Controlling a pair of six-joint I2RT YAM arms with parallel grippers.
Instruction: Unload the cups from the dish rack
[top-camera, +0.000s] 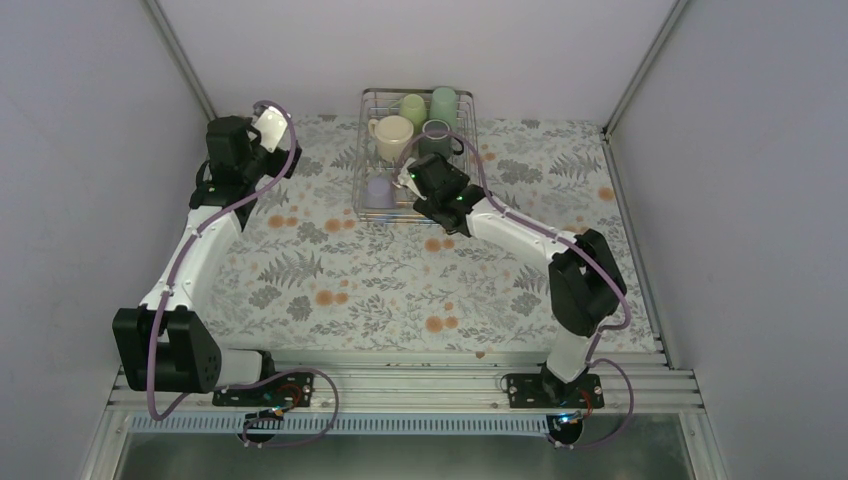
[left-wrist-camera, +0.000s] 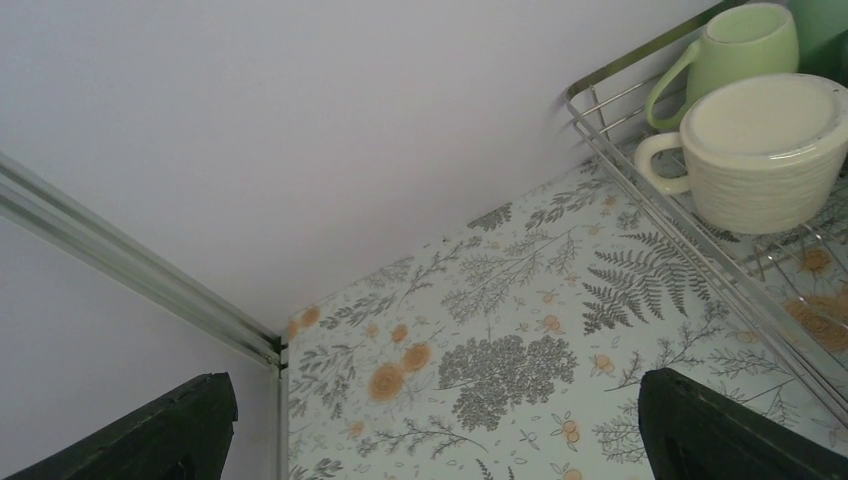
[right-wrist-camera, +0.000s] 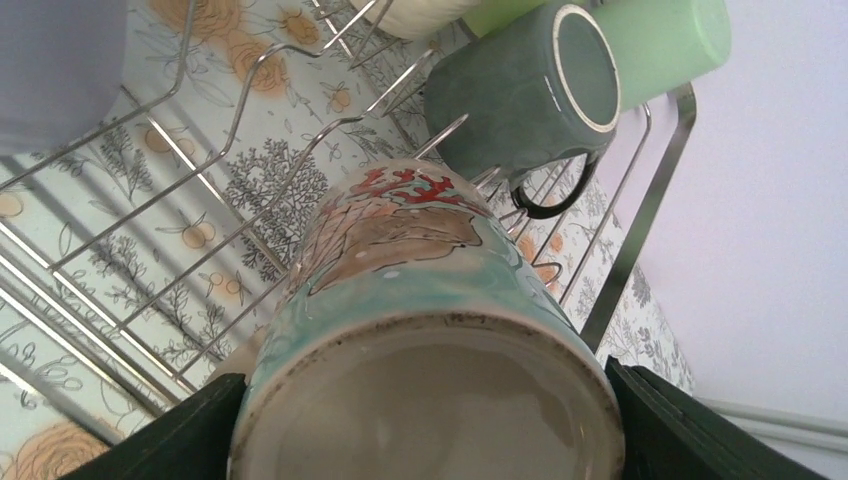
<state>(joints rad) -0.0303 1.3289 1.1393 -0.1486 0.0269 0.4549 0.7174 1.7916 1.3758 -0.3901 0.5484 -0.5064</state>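
- While the top view has the right gripper (top-camera: 425, 180) down inside the near half of the dish rack (top-camera: 364, 150) at the back of the table, the lavender cup (top-camera: 379, 192) sits just beside it. The cream mug (top-camera: 392, 137), dark grey-green mug (top-camera: 438, 138) and two pale green cups (top-camera: 443, 103) crowd the far half.
- Left wrist: the left gripper (left-wrist-camera: 430, 440) is spread wide over the floral cloth (left-wrist-camera: 500, 370), holding nothing, just outside the rack's corner.
- Right wrist: both fingers (right-wrist-camera: 170, 440) press the sides of the beige patterned mug (right-wrist-camera: 400, 250), its base towards the lens, over the rack wires.
- My call: lift straight up first. The grey-green mug's handle is close behind and the rim is beyond it, so swing out only once clear. Glazed walls can slip, so squeeze firmly.
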